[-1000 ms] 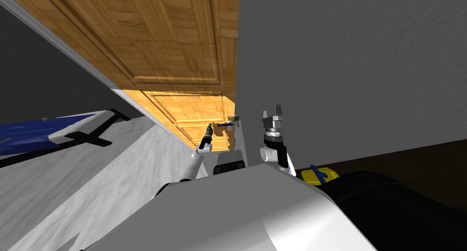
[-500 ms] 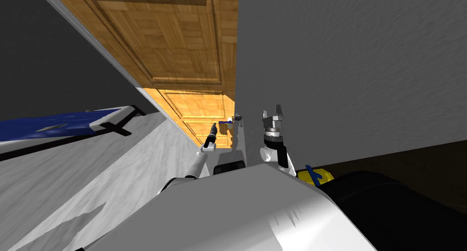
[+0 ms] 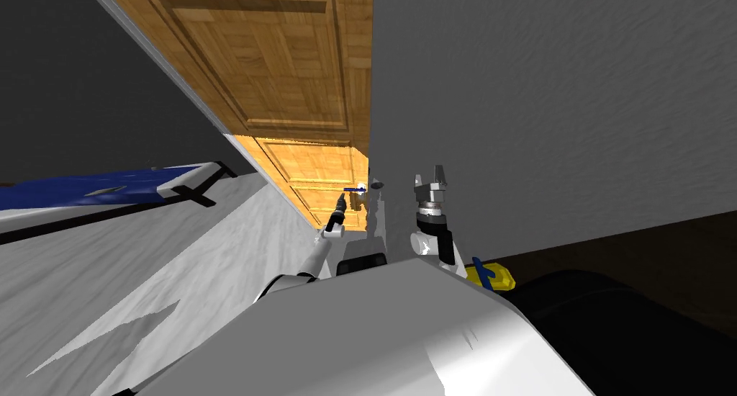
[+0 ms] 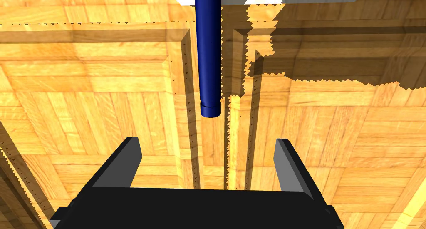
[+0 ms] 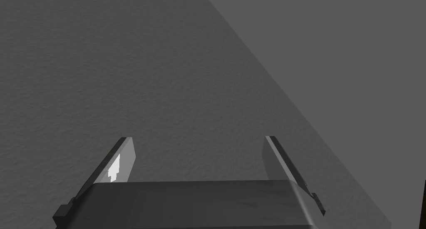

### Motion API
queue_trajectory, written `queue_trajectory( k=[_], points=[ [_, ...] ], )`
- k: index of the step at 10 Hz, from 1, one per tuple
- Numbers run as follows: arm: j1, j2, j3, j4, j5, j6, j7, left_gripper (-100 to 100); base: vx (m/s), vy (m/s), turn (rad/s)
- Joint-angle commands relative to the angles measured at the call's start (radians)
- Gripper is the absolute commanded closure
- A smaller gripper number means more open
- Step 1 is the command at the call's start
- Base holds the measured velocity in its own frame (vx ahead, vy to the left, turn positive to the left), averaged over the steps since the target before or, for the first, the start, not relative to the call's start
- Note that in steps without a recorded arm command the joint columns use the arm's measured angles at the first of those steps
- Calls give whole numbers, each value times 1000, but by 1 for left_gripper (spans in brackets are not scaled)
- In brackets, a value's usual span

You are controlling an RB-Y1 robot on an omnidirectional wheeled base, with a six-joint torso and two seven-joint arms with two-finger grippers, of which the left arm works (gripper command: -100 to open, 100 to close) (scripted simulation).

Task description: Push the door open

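Observation:
A wooden panelled door [image 3: 288,89] stands ajar ahead of me, beside a grey wall [image 3: 547,104]. Its dark blue lever handle [image 3: 354,190] juts from the door's edge. In the left wrist view the wooden door [image 4: 104,93] is close, and the blue handle [image 4: 209,56] ends just beyond my fingers. My left gripper [image 3: 340,210] [image 4: 206,158] is open, near the door face and just short of the handle. My right gripper [image 3: 430,176] [image 5: 199,155] is open and held up before the grey wall.
A white door frame or wall [image 3: 180,269] runs along my left. A blue flat object [image 3: 93,186] lies at far left. A yellow and blue item [image 3: 489,274] sits by my right side, next to a dark rounded shape [image 3: 612,327].
My view has shifted: the door's bright strip looks narrower and the white frame has slid right. My left arm has moved forward, closer to the handle. The right gripper has kept its place.

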Motion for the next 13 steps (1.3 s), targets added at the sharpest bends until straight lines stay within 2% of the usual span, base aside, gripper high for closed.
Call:
queue_trajectory(
  k=[1,5,6,8,9,11,13],
  points=[
    [-10,-9,-3,15,3,-6,-3,-100,-110,-89,31],
    [-12,-16,-7,18,5,-6,-4,-100,-84,-86,17],
    [-13,14,-6,20,5,-8,-5,-100,104,-15,-10],
    [-15,44,-2,23,5,-10,-6,-100,206,-15,-17],
    [-16,52,2,25,5,-12,-6,-100,253,-55,-31],
    [-18,38,6,29,6,-15,-7,-100,208,-88,-27],
    [-20,-5,10,32,6,-17,-8,-100,195,-82,-25]
  ],
)
